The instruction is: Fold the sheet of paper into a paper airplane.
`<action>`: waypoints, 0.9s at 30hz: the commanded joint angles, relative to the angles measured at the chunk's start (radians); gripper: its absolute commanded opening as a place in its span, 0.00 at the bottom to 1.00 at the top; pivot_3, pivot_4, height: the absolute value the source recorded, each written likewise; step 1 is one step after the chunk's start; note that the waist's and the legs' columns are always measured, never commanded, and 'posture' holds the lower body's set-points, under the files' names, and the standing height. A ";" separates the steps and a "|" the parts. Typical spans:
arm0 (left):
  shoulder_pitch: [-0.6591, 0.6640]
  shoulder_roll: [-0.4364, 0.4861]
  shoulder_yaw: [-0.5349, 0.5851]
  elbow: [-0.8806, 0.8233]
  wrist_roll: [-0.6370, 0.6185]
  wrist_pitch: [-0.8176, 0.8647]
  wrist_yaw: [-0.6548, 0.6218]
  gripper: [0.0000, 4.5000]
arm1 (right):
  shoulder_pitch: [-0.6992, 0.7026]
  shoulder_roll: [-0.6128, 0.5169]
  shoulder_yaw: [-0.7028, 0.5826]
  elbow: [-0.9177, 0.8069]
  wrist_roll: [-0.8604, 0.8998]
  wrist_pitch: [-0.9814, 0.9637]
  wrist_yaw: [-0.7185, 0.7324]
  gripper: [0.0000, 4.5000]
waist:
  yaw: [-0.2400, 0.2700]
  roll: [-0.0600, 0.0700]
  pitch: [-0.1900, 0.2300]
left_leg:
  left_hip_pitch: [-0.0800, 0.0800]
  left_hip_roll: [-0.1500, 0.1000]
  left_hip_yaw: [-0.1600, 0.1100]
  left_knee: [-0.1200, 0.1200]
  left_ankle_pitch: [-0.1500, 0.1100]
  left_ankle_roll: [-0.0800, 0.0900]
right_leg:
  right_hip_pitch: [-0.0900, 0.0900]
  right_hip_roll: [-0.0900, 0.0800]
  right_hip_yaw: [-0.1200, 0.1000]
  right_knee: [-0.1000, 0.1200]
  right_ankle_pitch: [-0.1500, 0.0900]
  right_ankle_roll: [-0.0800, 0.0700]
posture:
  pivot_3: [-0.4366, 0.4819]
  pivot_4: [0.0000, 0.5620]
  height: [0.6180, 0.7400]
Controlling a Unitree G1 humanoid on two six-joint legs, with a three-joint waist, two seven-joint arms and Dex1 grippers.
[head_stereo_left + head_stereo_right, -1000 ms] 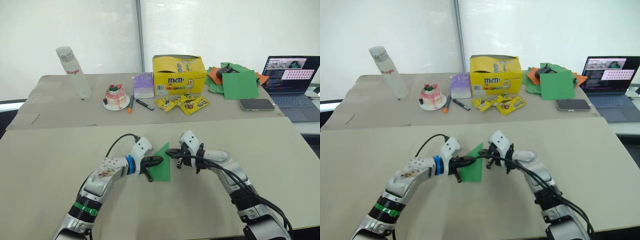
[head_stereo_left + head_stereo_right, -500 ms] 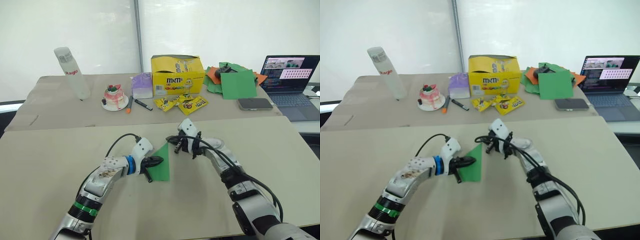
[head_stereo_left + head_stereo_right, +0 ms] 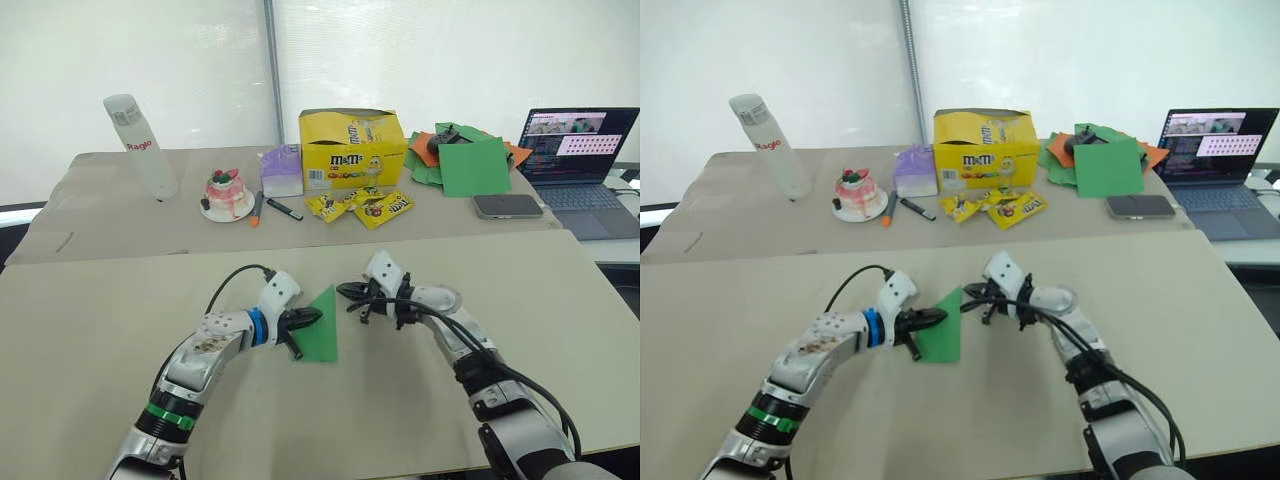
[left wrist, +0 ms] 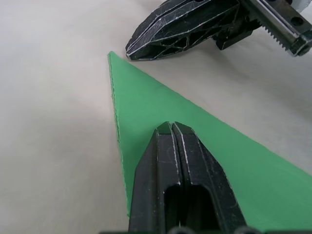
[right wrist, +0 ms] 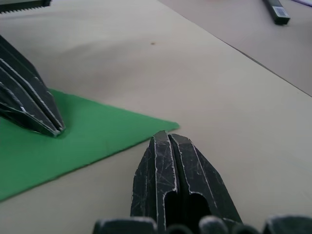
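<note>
While the near table [image 3: 90,330] carries little besides the two arms, the far table [image 3: 100,225] in the upper half of the frame holds the clutter. At upper left a translucent bottle [image 3: 141,146] with red lettering stands tilted. To its right sits a small pink cake [image 3: 226,192] on a plate, then an orange marker [image 3: 259,208] and a black pen [image 3: 289,209], with a lilac box [image 3: 284,170] behind them. At upper centre stands a yellow M&M's carton [image 3: 354,148], its top flaps torn open; what it holds cannot be told. Yellow candy packets [image 3: 365,206] lie loose in front of it, outside the carton.

At lower centre the left gripper [image 3: 309,319] has its fingers pressed together on the sheet of paper [image 3: 319,335], a bright green pointed wedge lying on the near table; whether they pinch it or press it flat cannot be told. Just right of the wedge's upper point, the right gripper [image 3: 345,291] has its fingers [image 5: 168,168] pressed together with nothing between them, the tips beside the paper's point, apart from it.

At upper right lies a heap of green and orange papers [image 3: 432,152] with a larger green square [image 3: 476,166] on top, a phone [image 3: 507,205] before it, and an open laptop [image 3: 582,150] at the right edge.
</note>
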 commanded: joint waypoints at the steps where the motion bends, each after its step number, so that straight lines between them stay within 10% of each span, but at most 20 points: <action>1: -0.003 0.009 -0.023 0.011 0.030 -0.014 0.003 0.01 | -0.010 0.017 -0.006 -0.029 0.007 -0.043 0.002 0.00 | 0.001 0.000 0.000 | 0.000 0.000 0.000 0.000 0.000 0.000 | 0.000 0.000 0.000 0.000 0.000 0.000 | 0.48 0.27 1.00; 27: -0.019 -0.020 -0.008 0.037 0.026 -0.027 0.011 0.01 | 0.118 -0.054 0.129 -0.151 -0.081 -0.030 0.148 0.00 | 0.004 0.000 -0.001 | 0.002 0.000 0.000 0.000 0.000 0.000 | 0.001 0.000 0.000 0.000 0.000 0.000 | 0.48 0.27 1.00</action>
